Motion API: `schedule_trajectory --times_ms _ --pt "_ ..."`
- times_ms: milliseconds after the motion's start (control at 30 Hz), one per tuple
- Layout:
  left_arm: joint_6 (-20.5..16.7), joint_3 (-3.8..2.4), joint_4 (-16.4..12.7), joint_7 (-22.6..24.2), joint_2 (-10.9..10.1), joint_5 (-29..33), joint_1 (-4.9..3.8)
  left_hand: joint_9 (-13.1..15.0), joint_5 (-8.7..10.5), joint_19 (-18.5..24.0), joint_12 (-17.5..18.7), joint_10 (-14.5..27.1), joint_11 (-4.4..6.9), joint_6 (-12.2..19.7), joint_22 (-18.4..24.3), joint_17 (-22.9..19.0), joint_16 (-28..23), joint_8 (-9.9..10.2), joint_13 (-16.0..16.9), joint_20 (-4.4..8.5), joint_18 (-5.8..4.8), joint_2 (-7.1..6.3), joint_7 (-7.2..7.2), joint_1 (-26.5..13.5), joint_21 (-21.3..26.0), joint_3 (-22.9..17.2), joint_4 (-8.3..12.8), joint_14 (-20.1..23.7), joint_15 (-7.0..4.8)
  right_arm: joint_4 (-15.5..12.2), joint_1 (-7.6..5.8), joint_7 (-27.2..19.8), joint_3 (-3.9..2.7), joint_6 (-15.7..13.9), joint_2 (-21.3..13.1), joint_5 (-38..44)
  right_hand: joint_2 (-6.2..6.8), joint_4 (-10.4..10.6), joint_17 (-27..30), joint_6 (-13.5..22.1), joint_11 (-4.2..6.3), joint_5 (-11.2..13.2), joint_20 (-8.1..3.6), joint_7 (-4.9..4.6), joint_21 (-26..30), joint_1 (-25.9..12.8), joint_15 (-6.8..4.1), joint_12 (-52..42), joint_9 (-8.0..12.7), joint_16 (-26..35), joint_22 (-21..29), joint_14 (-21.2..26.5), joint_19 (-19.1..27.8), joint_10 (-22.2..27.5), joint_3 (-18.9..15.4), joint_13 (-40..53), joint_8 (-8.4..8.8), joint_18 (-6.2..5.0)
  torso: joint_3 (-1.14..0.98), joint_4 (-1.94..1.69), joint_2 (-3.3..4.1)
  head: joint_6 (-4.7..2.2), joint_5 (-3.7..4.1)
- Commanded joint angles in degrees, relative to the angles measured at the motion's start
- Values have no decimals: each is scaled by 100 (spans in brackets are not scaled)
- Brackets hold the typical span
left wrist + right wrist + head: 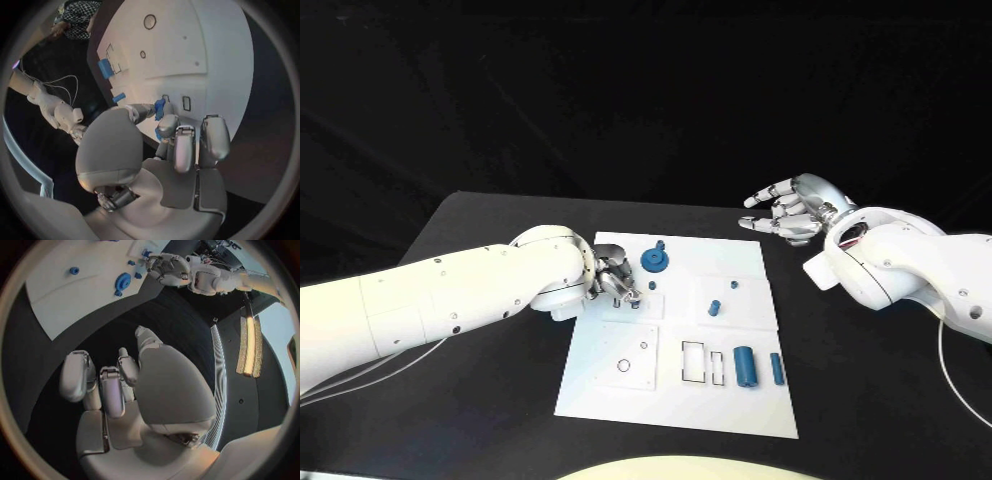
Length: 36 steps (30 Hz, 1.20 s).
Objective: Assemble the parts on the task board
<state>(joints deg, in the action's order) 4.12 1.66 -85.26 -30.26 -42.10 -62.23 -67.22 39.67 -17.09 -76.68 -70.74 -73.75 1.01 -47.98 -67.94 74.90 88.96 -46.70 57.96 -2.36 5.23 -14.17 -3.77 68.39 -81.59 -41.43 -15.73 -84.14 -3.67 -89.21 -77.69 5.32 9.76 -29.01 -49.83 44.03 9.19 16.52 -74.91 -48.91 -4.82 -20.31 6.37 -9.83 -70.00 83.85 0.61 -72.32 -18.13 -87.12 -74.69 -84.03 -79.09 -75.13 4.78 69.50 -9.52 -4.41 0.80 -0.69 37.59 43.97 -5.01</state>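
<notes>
At the task board's (733, 400) upper left edge the left robot hand (615, 282) pinches a small blue part (160, 108), seemingly to seat it, while the right robot hand (793, 208) hovers upper right, released, fingers apart.

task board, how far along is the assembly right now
Early to midway, by the look of it. On the task board, a round blue gear-like part and a small blue peg seem seated. In hand: the left hand pinches a small blue part over the board. Left: two blue cylinders lie loose beside empty rectangular slots. The right hand hovers open off the board.
</notes>
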Motion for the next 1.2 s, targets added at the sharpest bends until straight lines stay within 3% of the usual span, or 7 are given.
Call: schedule_trajectory --times_ms 33,1200 --pt "73 -1 2 14 14 -122 9 -8 -38 -43 -20 -45 -11 -74 -5 1312 14 -39 7 -5 -59 33 37 -27 -38 -1224 1175 -525 -43 -2 5 -39 0 73 0 46 -32 0 -690 -36 14 -33 4 15 20 12 -19 -4 7 32 5 -395 38 35 33 -5 -28 -49 0 0 -1 5 -8" --pt "334 0 8 39 36 -225 38 -5 -43 -45 -26 -58 -7 -82 -6 1320 18 -38 18 -3 -60 29 41 -39 -38 -1238 1180 -528 -46 15 17 -23 1 56 -7 48 -37 9 -684 -38 14 -62 3 15 45 -16 -20 19 13 36 19 -394 47 56 58 -36 -34 -53 -4 3 0 35 -7"
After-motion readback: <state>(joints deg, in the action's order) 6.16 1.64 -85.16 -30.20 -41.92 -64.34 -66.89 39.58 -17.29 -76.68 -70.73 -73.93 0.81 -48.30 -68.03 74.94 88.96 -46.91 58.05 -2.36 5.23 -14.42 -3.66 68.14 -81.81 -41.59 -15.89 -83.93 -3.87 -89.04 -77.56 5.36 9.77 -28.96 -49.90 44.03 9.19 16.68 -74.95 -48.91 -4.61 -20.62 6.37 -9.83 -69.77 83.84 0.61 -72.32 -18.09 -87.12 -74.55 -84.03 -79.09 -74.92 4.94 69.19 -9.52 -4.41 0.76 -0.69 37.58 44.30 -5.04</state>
